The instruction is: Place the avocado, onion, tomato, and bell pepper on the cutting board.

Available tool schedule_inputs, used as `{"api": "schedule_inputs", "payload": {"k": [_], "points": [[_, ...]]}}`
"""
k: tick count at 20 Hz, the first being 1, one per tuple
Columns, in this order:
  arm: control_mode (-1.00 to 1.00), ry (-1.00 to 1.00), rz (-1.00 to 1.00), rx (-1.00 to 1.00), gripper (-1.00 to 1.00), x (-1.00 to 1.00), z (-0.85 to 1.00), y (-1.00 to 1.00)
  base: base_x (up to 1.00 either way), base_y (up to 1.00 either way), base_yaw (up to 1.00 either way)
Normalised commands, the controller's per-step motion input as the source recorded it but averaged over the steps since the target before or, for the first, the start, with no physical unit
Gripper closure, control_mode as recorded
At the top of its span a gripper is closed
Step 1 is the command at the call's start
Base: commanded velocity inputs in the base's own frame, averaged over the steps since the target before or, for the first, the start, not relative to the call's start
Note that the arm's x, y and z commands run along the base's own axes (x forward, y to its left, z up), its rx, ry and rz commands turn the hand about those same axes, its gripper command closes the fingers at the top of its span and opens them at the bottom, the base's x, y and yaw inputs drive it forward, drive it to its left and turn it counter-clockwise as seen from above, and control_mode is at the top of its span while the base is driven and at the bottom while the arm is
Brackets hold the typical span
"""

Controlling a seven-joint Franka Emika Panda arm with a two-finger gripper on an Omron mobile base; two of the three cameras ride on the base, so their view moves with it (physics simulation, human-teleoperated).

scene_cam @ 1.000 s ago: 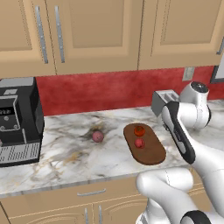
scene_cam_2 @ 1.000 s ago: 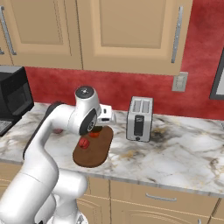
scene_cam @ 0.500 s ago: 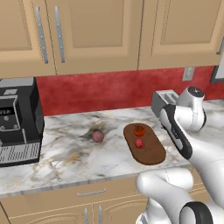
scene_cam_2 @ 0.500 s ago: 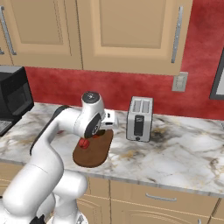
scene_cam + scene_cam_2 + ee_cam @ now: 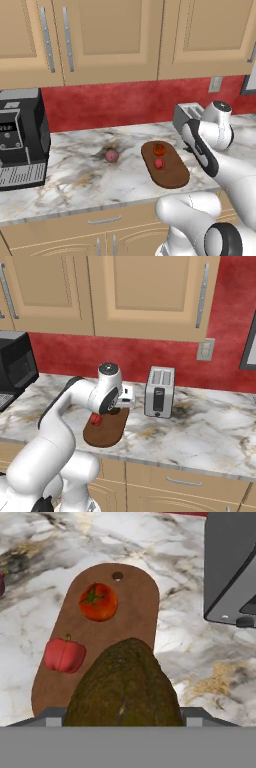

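The dark olive-brown avocado [image 5: 124, 679] fills the lower middle of the hand view, and my gripper [image 5: 122, 718] is shut on it, hanging above the near end of the cutting board [image 5: 135, 612]. On that oval reddish-brown board [image 5: 175, 174] lie the tomato [image 5: 98, 602] near the hole end and the red bell pepper [image 5: 63, 655] beside it. The pinkish onion [image 5: 111, 156] rests on the marble counter left of the board. In the right base view my hand [image 5: 126, 400] hovers over the board [image 5: 107, 432].
A silver toaster [image 5: 159, 385] stands just right of the board, close to the hand [image 5: 232, 572]. A black coffee machine [image 5: 20, 135] occupies the counter's left end. Wall cabinets hang above. The counter's front edge runs just below the board.
The arm has shifted a little to the right over the board, carrying the avocado with it. The onion, tomato and bell pepper have not moved.
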Motion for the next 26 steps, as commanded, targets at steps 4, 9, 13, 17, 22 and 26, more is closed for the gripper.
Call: {"api": "schedule_inputs", "payload": {"k": [4, 9, 13, 17, 22, 26], "points": [[-1.0, 0.06, 0.0, 0.04, 1.0, 0.0, -0.21, 0.08, 0.0, 0.0, 0.0], [-1.0, 0.06, 0.0, 0.01, 1.0, 0.07, -0.22, 0.18, 0.0, 0.0, 0.0], [-1.0, 0.03, 0.0, 0.0, 1.0, 0.17, -0.21, 0.16, 0.0, 0.0, 0.0], [-1.0, 0.0, 0.01, 0.0, 1.0, 0.38, -0.18, 0.0, 0.0, 0.0, 0.0], [-1.0, 0.02, 0.0, 0.0, 1.0, 0.52, -0.24, 0.0, 0.0, 0.0, 0.0], [-1.0, 0.03, 0.0, 0.0, 1.0, 0.34, -0.22, 0.0, 0.0, 0.0, 0.0]]}}
